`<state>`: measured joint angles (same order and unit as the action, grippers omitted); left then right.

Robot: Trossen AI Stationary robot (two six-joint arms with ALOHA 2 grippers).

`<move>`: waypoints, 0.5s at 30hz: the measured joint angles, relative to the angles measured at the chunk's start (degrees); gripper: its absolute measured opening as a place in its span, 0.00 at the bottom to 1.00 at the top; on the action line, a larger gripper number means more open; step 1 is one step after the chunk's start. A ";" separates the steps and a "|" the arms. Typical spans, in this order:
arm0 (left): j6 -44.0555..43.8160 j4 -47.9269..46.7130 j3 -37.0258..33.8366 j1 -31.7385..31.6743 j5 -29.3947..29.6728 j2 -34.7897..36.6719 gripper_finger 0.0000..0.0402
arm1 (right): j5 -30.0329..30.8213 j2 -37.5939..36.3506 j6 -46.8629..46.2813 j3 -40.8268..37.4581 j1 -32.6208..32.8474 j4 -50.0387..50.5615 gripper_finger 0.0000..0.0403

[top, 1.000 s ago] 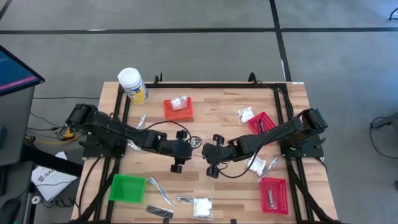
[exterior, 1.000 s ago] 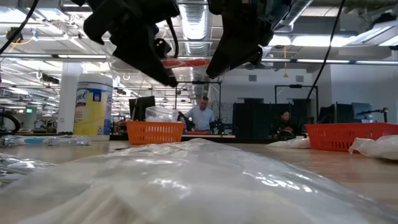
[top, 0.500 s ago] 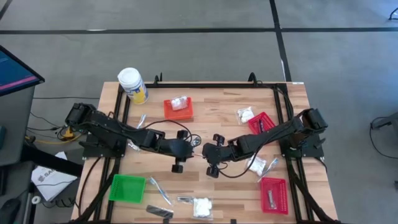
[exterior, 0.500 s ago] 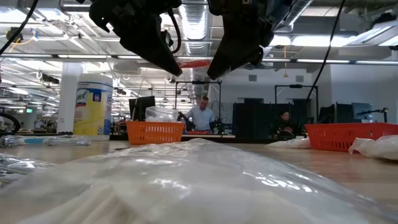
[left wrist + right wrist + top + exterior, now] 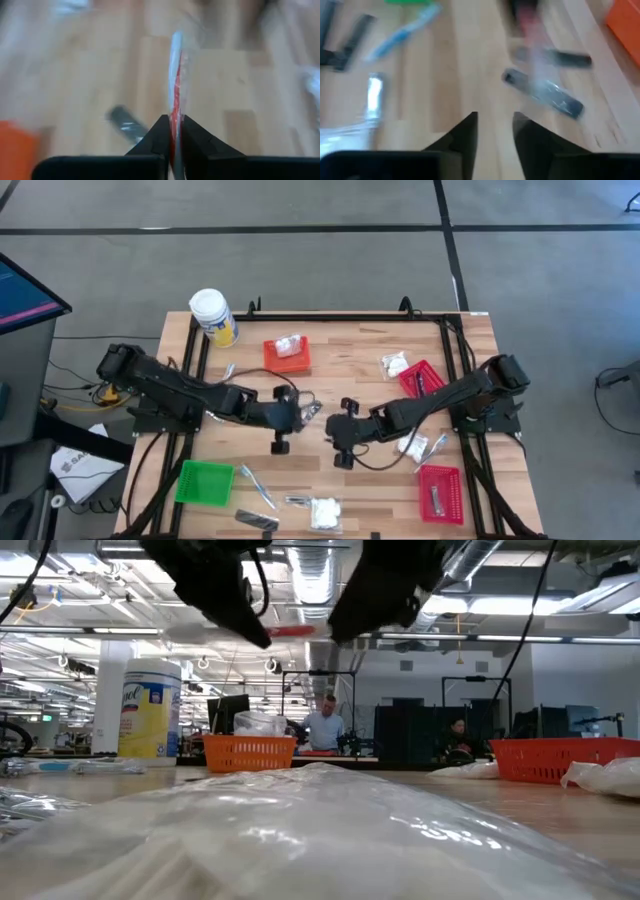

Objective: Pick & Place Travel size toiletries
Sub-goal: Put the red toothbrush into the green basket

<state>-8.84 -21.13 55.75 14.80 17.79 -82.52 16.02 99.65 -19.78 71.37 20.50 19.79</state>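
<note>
One clear-wrapped stick point(image 5: 176, 82) — clamped between left pincer point(image 5: 172, 131) tips | mid-table

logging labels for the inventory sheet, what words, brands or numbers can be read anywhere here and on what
No text reads for certain.
Jar: yellow label with a dark script logo, too blurred to spell out.
Jar from above: label too small to read.
Dark sachet: print blurred.
White sheet on the floor: dark lettering, too small to read.
Clear-wrapped stick in the left gripper: red inside, no text visible.

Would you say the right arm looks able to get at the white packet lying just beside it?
Probably yes: the right gripper is open and empty, and the white packet lies uncovered on the table beside that arm.
</note>
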 joint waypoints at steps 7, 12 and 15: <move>-8.93 -2.96 -3.74 5.89 6.40 11.28 0.04 | 1.03 -2.21 0.55 0.04 3.19 0.19 0.52; -20.10 -2.85 -10.87 14.60 10.66 19.28 0.04 | 1.85 -2.04 2.10 0.00 4.72 0.58 0.56; -25.51 -2.55 -14.79 21.35 11.94 22.36 0.04 | 1.89 -2.02 2.37 -0.07 5.10 0.78 0.56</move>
<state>-34.35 -23.69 40.96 36.15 29.73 -60.16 17.92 97.62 -17.41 71.31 25.61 20.57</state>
